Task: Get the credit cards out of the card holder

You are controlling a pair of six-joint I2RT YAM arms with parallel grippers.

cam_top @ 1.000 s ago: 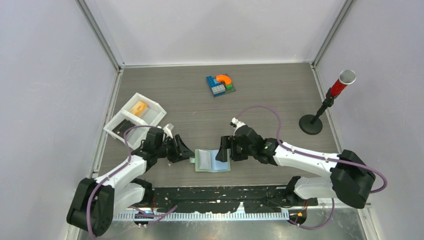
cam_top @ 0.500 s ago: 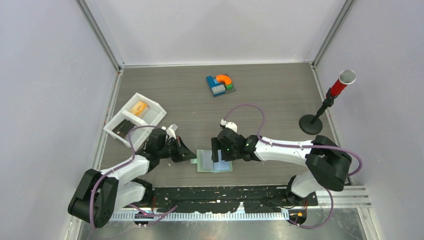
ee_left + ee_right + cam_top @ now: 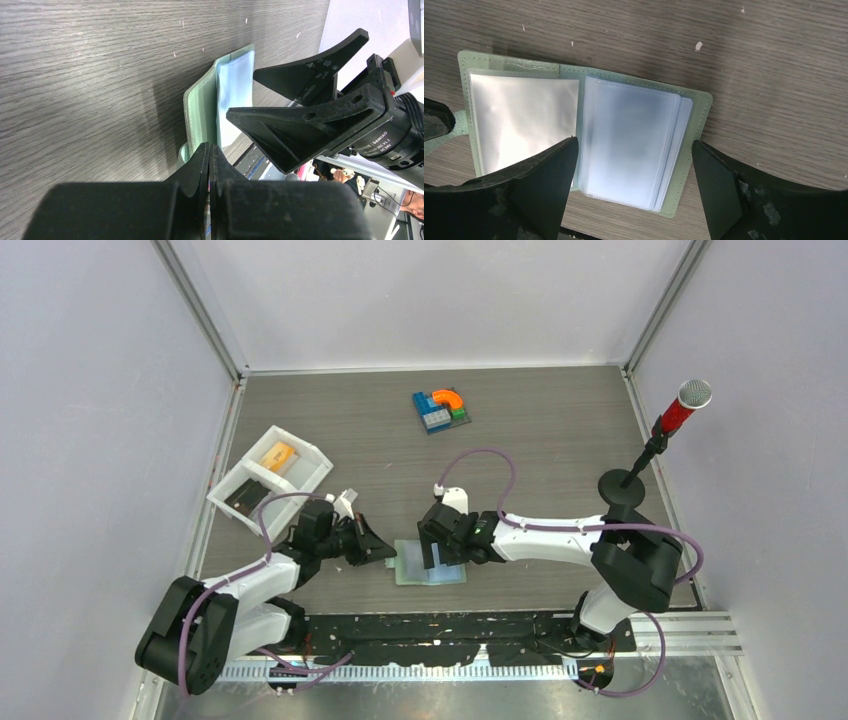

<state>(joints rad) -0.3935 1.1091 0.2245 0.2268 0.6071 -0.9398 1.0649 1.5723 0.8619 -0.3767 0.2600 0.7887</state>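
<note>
The sage-green card holder (image 3: 410,573) (image 3: 696,120) lies open on the table, its pale blue sleeve pages (image 3: 629,145) facing up, and no card shows in them. My left gripper (image 3: 388,554) (image 3: 209,147) is shut at the holder's left edge, beside the closure tab (image 3: 183,154). Just above the right-hand sleeves hovers my right gripper (image 3: 437,550) (image 3: 634,150), open wide with a finger on either side of them. An orange credit card (image 3: 277,454) and a dark one (image 3: 243,500) rest in the white tray.
The white two-compartment tray (image 3: 312,472) stands at the left, behind my left arm. A blue-orange-green toy block cluster (image 3: 441,409) sits at the back centre. A red microphone on a black stand (image 3: 622,488) is at the right. Walls enclose the table.
My right gripper has moved down over the holder's right half and opened wider. My left gripper has closed at the holder's left edge.
</note>
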